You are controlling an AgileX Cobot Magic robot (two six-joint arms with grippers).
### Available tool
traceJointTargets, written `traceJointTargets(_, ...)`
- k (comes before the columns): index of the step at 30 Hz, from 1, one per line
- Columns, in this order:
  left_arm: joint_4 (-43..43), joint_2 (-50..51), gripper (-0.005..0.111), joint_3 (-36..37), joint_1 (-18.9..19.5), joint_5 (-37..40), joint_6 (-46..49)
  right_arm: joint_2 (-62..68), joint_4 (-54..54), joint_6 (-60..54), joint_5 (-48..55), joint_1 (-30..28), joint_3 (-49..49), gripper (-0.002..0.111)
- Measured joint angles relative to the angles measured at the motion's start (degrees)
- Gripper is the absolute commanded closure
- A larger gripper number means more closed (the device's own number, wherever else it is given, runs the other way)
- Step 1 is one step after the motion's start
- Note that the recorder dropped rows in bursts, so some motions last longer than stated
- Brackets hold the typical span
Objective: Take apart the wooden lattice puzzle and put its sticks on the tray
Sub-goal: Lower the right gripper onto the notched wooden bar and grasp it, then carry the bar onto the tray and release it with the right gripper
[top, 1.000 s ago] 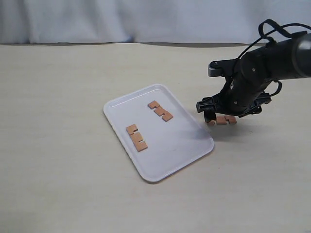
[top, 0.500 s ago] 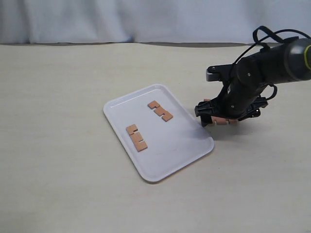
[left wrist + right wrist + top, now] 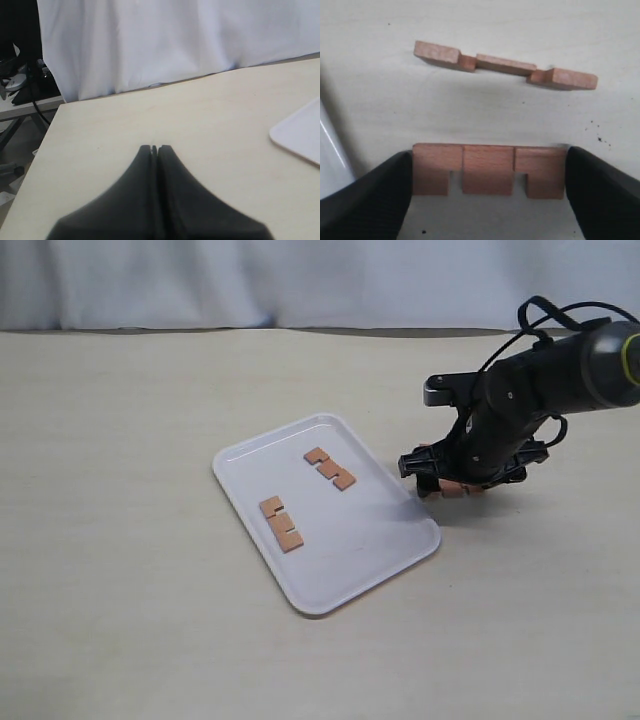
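Beside the tray: the right claw [image 3: 445, 486] is held low over the tabletop [image 3: 130, 440], just off the right-hand edge of the tray [image 3: 372, 532].
Right claw: it is narrowed onto one stick. In the right wrist view the gripped stick [image 3: 488, 169] is spanned end to end between the two dark fingers [image 3: 367, 200]. This stick rests on the tabletop.
Gripped stick: its two square notches are turned away from the loose stick. In the exterior view it is seen as a small reddish-brown piece under the claw.
Loose stick: a second notched piece [image 3: 505, 65] lies on the bare tabletop near the gripped one and roughly parallel to it, not touching it.
Wooden lattice puzzle: it is seen only as separate sticks, with none interlocked.
Tray contents: two sticks lie flat on the white surface, well apart. The upper stick [image 3: 330, 468] is nearer the far edge and the lower stick [image 3: 281, 524] nearer the left edge.
Left claw: its fingertips [image 3: 154, 148] are pressed together with nothing between them, above bare tabletop. One tray corner [image 3: 300, 132] is caught at the edge of the left wrist view.
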Motion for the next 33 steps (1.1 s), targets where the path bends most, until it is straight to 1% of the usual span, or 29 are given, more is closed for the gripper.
traceJointTargets(1,0.0,0.0,0.107,0.0,0.0,0.0,0.0,0.0,0.0,0.0,0.0,0.0,0.0,0.041)
traceJointTargets(3,0.0,0.0,0.107,0.0,0.0,0.0,0.0,0.0,0.0,0.1,0.0,0.0,0.0,0.053)
traceJointTargets(4,0.0,0.0,0.107,0.0,0.0,0.0,0.0,0.0,0.0,0.1,0.0,0.0,0.0,0.07)
traceJointTargets(5,0.0,0.0,0.107,0.0,0.0,0.0,0.0,0.0,0.0,0.1,0.1,0.0,0.0,0.078)
traceJointTargets(6,0.0,0.0,0.107,0.0,0.0,0.0,0.0,0.0,0.0,0.1,0.1,0.0,0.0,0.09)
traceJointTargets(8,0.0,0.0,0.107,0.0,0.0,0.0,0.0,0.0,0.0,0.1,0.1,0.0,0.0,0.103)
traceJointTargets(12,0.0,0.0,0.107,0.0,0.0,0.0,0.0,-1.3,0.0,0.1,1.5,0.0,0.0,0.104)
traceJointTargets(16,0.0,0.0,0.107,0.0,0.0,0.0,0.0,-7.0,0.0,-0.1,2.1,0.0,0.0,0.104)
traceJointTargets(19,0.0,0.0,0.107,0.0,0.0,0.0,0.0,-10.7,0.0,-0.9,2.2,1.7,0.0,0.104)
traceJointTargets(22,0.0,0.0,0.107,0.0,0.0,0.0,0.0,-12.5,0.0,-1.1,1.8,4.9,0.0,0.104)
traceJointTargets(26,0.0,0.0,0.107,0.0,0.0,0.0,0.0,-12.5,0.0,-1.3,1.4,11.3,-1.8,0.104)
traceJointTargets(33,0.0,0.0,0.107,0.0,0.0,0.0,0.0,-8.7,0.1,-1.3,1.0,21.2,-8.5,0.104)
